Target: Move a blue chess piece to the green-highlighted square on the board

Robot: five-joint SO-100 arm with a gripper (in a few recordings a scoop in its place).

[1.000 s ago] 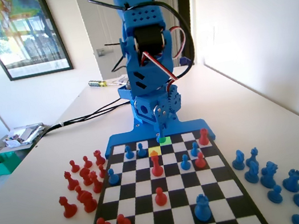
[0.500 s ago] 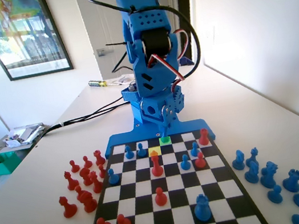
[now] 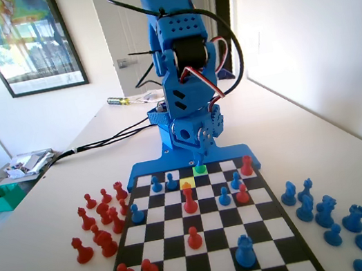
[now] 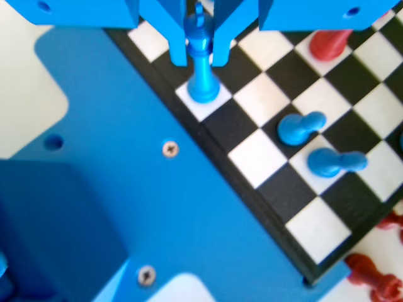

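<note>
The blue chess piece point(image 4: 203, 74) stands upright with its base on a light square in the board's point(image 4: 271, 214) far edge row. My gripper point(image 4: 199, 58) hangs from the top edge with its jaws close against the piece's narrow head, one on each side. In the fixed view the gripper point(image 3: 199, 156) reaches down at the far end of the board point(image 3: 207, 243), right over the green-highlighted square point(image 3: 200, 171). The piece is largely hidden there behind the gripper's tip.
A yellow-orange square point(image 3: 186, 184) lies beside the green one, with a red piece point(image 3: 190, 201) just in front. Two blue pawns point(image 4: 299, 126) point(image 4: 334, 162) stand close by. Captured red pieces point(image 3: 102, 223) sit off the board on the left, blue ones point(image 3: 328, 211) on the right.
The arm's upper part has swung slightly right and downward in the fixed view. The gripper tip stays over the green square, shifted a little right.
</note>
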